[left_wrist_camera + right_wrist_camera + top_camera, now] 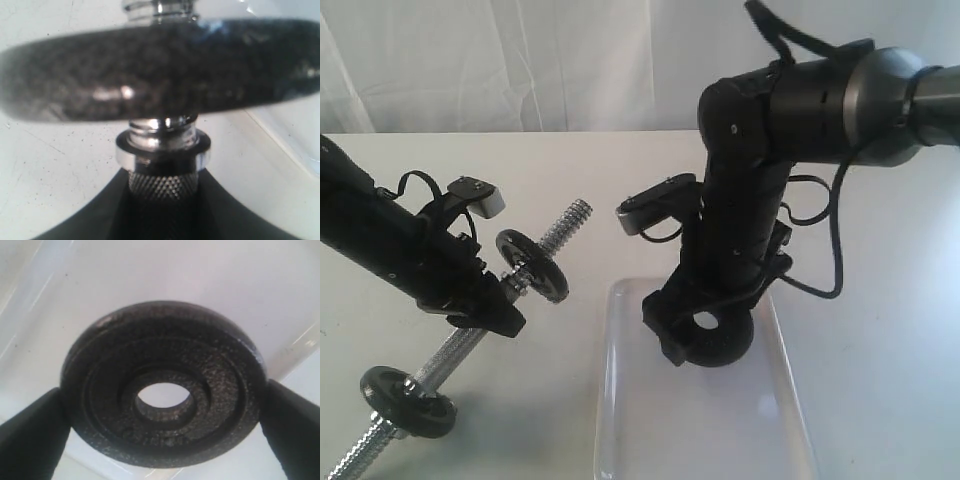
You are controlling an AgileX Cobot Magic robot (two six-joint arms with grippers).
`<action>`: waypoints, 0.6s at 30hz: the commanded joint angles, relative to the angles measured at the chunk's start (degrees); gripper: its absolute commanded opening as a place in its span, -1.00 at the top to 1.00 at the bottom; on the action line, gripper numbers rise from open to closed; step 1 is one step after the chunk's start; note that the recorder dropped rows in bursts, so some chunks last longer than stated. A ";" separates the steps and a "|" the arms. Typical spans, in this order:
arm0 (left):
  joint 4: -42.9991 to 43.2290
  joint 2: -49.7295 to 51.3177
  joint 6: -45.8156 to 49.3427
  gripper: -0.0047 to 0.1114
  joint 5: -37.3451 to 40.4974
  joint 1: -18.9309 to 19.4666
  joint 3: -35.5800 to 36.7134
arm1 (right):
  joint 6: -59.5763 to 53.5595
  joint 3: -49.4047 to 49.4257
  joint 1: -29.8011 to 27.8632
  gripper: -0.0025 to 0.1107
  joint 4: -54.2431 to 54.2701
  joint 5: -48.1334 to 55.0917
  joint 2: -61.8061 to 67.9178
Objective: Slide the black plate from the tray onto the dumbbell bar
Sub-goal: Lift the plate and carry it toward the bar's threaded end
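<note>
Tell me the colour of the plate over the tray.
Black plate: matte black, best in right wrist view.

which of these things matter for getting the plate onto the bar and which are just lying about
Part of the job:
- black plate, gripped by the right gripper over the tray
- dumbbell bar, held tilted by the left gripper

Just there:
- white table
- white backdrop
- cable looping off the right arm
</note>
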 commanded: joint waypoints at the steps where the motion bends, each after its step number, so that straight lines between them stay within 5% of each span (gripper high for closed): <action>1: -4.76 -3.05 1.24 0.92 3.04 -0.19 -1.13 | -6.13 -0.03 -3.85 0.96 7.03 -0.64 -2.50; 18: -7.46 -3.05 6.84 0.92 5.86 -0.19 -1.13 | -37.55 -0.03 -18.75 0.96 50.96 7.17 -2.60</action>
